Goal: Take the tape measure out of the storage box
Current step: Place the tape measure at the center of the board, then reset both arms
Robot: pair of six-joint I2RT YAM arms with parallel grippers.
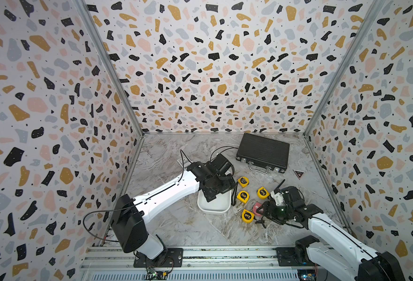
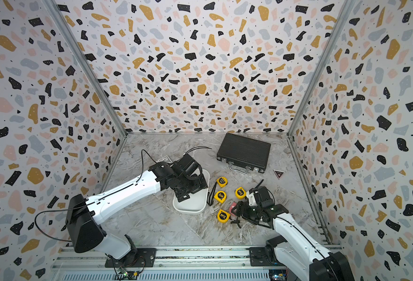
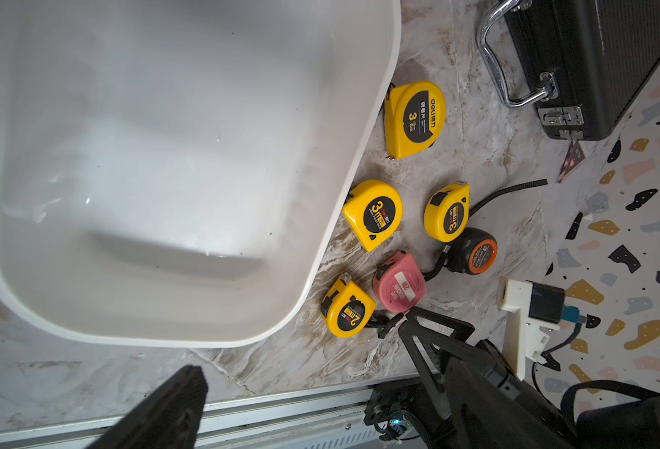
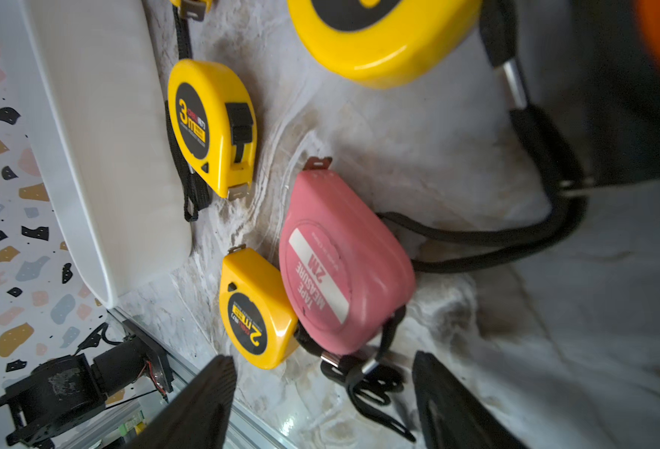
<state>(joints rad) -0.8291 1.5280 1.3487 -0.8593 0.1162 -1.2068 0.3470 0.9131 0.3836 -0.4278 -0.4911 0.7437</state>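
I see my left gripper (image 1: 211,194) spread wide over the white storage box (image 1: 215,206) at frame centre, then the pink tape measure (image 1: 257,206) on the table (image 1: 176,223) outside it, touching a yellow tape measure (image 1: 247,216), then my right gripper (image 4: 322,359), jaws apart.

Robot lab test cell, not a home or shop: walls (image 1: 42,97) w/ printed terrazzo panels held in bare alu. posts (image 1: 108,70), a marble-print table (image 1: 176,226), and a left arm (image 1: 166,192) and right arm (image 1: 332,233) bolted to a slotted rail (image 1: 225,254) at the front (cables and a small circuit board (image 1: 155,275) left exposed).
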